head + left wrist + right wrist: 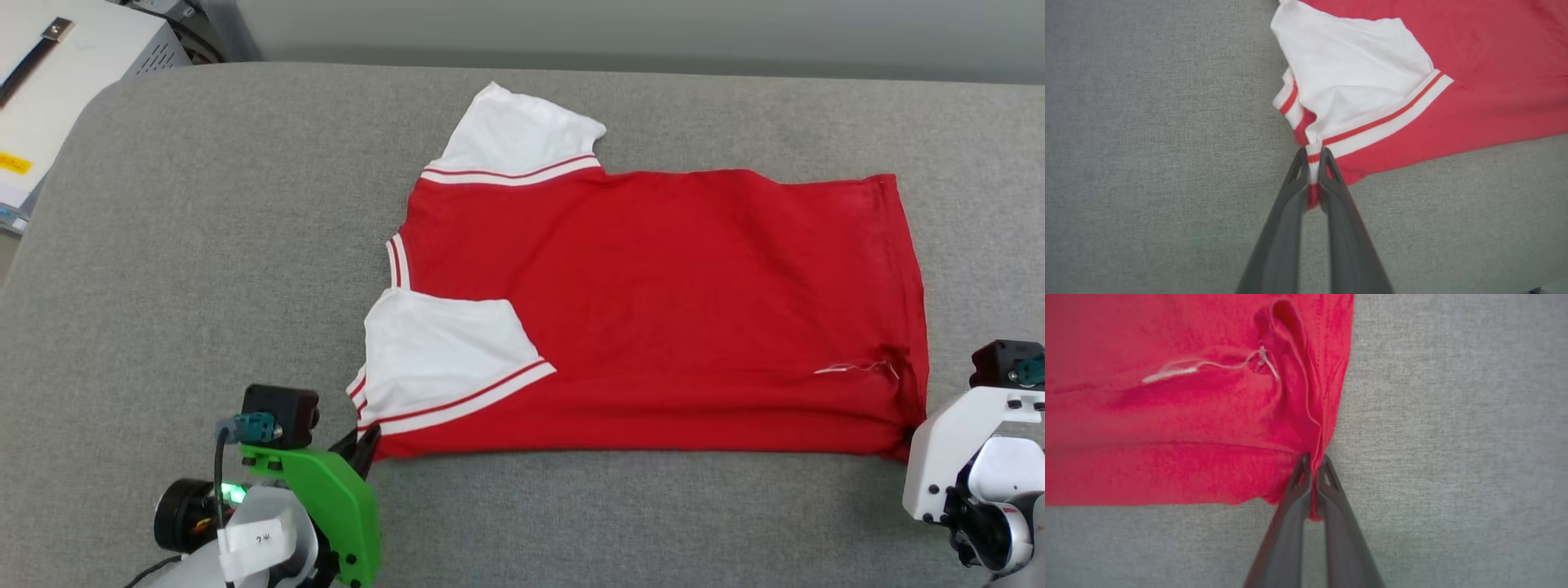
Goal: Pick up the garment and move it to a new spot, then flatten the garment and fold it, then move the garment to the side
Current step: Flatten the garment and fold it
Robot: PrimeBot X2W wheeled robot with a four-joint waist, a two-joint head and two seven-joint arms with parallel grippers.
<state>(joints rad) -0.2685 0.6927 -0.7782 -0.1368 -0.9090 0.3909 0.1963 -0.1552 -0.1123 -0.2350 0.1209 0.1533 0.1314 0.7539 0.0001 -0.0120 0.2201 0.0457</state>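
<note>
While my left jaws pinch tight on the striped trim of the near sleeve (1355,73), my right jaws are closed on the hem corner at the opposite end of the shirt (653,310). It lies spread on the grey surface (204,245), plain red side up, collar end to my left.

Likely a lab: grey cloth-covered table (204,245), vented white equipment box (90,49) beside it.

The garment (653,310) is matt knit cloth with ribbed trim. The grey cover (204,245) beneath is coarse woven fabric. Lower left, the green bracket (326,498) looks like smooth plastic.
</note>
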